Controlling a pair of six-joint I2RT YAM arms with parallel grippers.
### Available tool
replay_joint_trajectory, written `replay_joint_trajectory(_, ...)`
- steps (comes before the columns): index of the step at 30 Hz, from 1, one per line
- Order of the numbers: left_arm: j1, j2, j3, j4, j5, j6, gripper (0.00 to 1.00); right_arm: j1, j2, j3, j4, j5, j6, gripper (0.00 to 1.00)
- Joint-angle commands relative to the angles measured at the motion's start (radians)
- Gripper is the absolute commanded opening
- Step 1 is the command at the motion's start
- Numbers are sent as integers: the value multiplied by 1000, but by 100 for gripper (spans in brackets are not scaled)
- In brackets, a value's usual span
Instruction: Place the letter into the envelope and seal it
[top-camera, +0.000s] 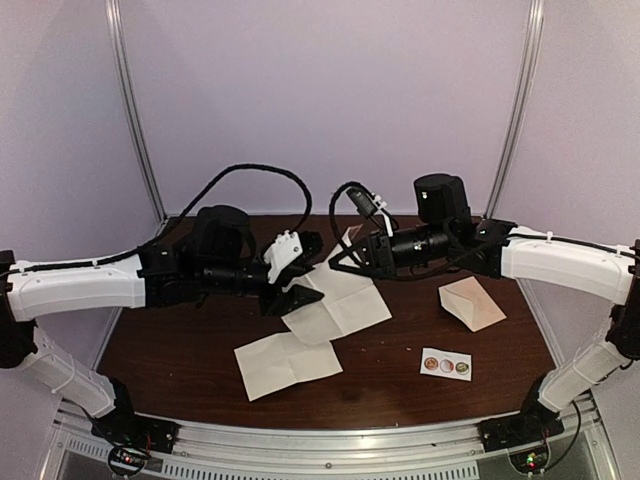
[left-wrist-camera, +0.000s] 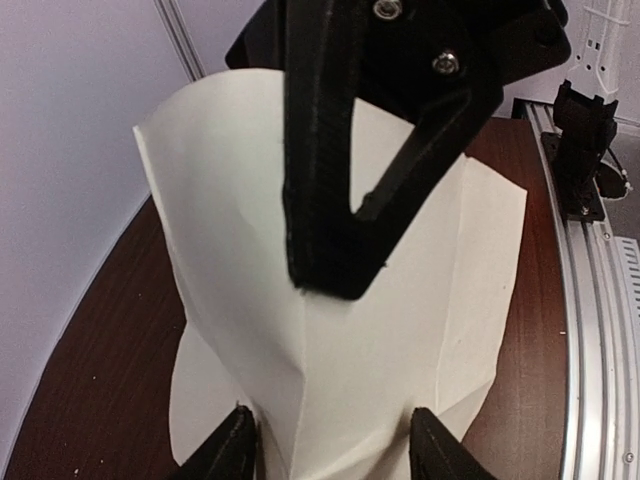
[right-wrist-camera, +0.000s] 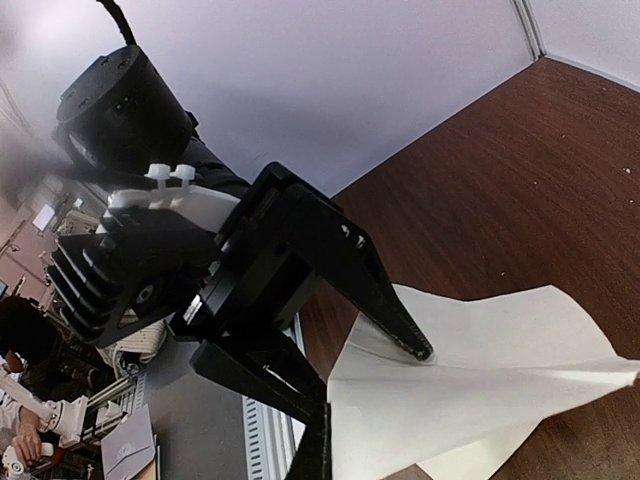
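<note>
The letter, a creased whitish sheet (top-camera: 340, 305), is lifted off the brown table between both grippers. My right gripper (top-camera: 338, 262) is shut on its far edge; in the right wrist view only a sliver of its fingers (right-wrist-camera: 318, 455) shows, with the sheet (right-wrist-camera: 480, 400) coming out of them. My left gripper (left-wrist-camera: 338, 450) is open, and the buckled sheet (left-wrist-camera: 380, 340) passes between its spread fingers. The right gripper's tip (left-wrist-camera: 330, 280) rests on the sheet there. The pale tan envelope (top-camera: 470, 303) lies apart at the right, untouched.
A second creased whitish sheet (top-camera: 285, 362) lies flat near the front centre. A small white strip with three round stickers (top-camera: 446, 363) lies front right. Purple walls close the back and sides. A metal rail (top-camera: 330, 445) runs along the near edge.
</note>
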Motion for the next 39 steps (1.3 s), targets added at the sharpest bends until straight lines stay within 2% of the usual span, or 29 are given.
replay_joint_trajectory(1,-7,10,25,13,-12,16,50,7,5,29,6,21,-24,0)
replay_joint_trajectory(8,-7,11,26,12,-13,18,34,7,12,36,-33,57,-46,0)
replay_joint_trajectory(11,-7,13,26,13,-8,14,31,7,13,40,-46,66,-53,0)
replay_joint_trajectory(15,-7,13,27,10,0,13,19,7,5,44,-66,84,-67,0)
replay_joint_trajectory(27,-6,19,32,2,0,11,0,7,-22,48,-101,102,-88,0)
replay_joint_trajectory(29,-7,17,35,-2,-15,9,0,7,-30,57,-119,107,-100,0)
replay_joint_trajectory(35,6,14,49,-8,-35,-21,0,3,-94,78,-174,217,-137,28)
replay_joint_trajectory(39,76,4,66,-8,43,-84,0,-26,-188,32,-131,315,-120,41)
